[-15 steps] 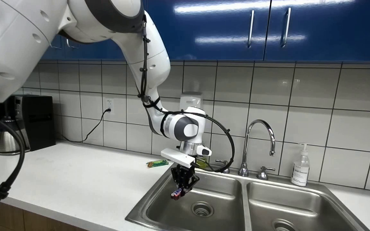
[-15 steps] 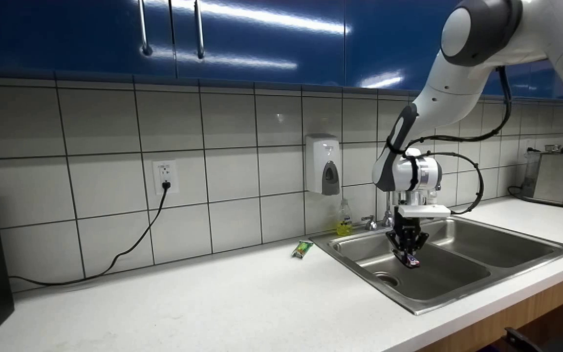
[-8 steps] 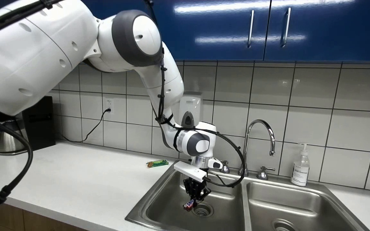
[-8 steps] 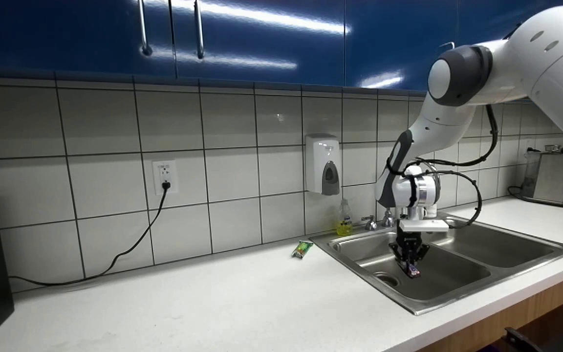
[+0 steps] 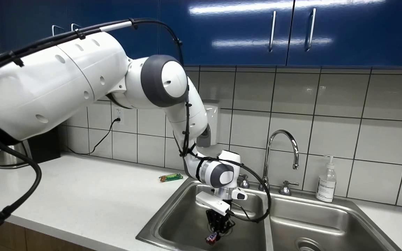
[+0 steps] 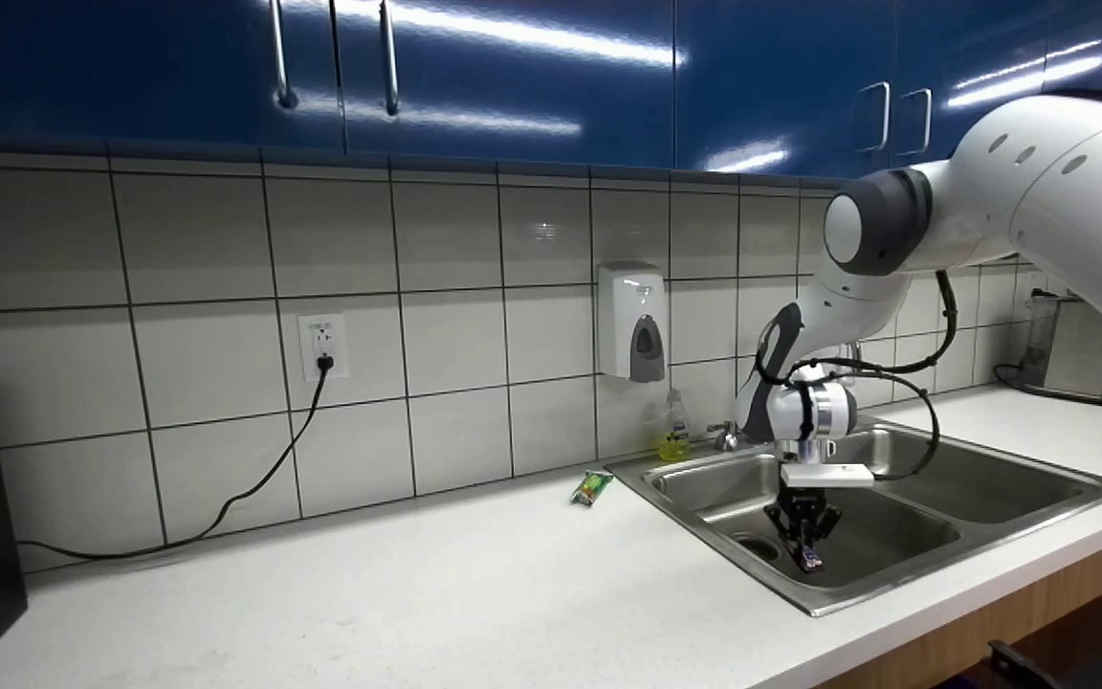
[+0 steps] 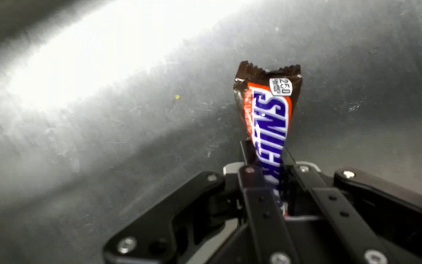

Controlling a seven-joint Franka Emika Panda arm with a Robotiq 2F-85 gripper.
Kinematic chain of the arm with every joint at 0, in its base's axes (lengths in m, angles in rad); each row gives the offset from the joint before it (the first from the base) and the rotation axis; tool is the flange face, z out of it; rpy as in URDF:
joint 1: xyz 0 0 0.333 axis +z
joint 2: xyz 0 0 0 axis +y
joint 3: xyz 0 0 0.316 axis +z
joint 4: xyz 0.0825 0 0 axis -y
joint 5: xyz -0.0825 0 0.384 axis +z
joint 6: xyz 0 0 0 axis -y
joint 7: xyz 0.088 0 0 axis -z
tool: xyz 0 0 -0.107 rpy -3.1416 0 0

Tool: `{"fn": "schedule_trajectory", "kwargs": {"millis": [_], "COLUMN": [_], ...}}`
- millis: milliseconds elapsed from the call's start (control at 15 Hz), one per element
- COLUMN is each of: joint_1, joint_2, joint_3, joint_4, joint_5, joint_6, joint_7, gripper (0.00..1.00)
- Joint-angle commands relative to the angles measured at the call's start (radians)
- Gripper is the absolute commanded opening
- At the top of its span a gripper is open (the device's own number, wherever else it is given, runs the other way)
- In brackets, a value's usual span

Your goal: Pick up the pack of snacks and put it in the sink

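Compared with half a second ago, the black two-fingered gripper (image 7: 267,156) sits lower in both exterior views, toward six o'clock, and the small crinkly brown, red and white snack packet (image 7: 269,119) sinks with it. Your gripper pinches the packet partway along, its loose end toward twelve o'clock in the wrist view. It hangs over the nine-o'clock basin, in an exterior view, of the double-basin stainless steel sink (image 5: 268,232); whether it touches the floor you cannot tell.

With that gap unreadable, pushing further down could jam the fingertips against the metal. Let go too high, and the packet may bounce or slide toward the round steel drain (image 6: 759,547), just past nine o'clock from it. Because its tail reaches back between the fingers, it may cling after release, and a hasty lift might drag it toward twelve o'clock again.
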Motion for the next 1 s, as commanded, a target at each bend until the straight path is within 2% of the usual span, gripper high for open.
{"fn": "schedule_trajectory", "kwargs": {"millis": [0,333,400,933], "joint_1": [-0.022,-0.024,-0.024,-0.017], "joint_2": [0.08,0.125,0.129,0.102], "joint_3": [0.01,0.01,0.01,0.01], "joint_4": [0.111,0.178,0.187,0.177], "joint_5": [-0.001,-0.004,-0.003,-0.003], "joint_6": [-0.038,-0.059,-0.064,-0.056], "joint_7": [0.033,0.044,0.047,0.057], "gripper": [0.04,0.04,0.34,0.93]}}
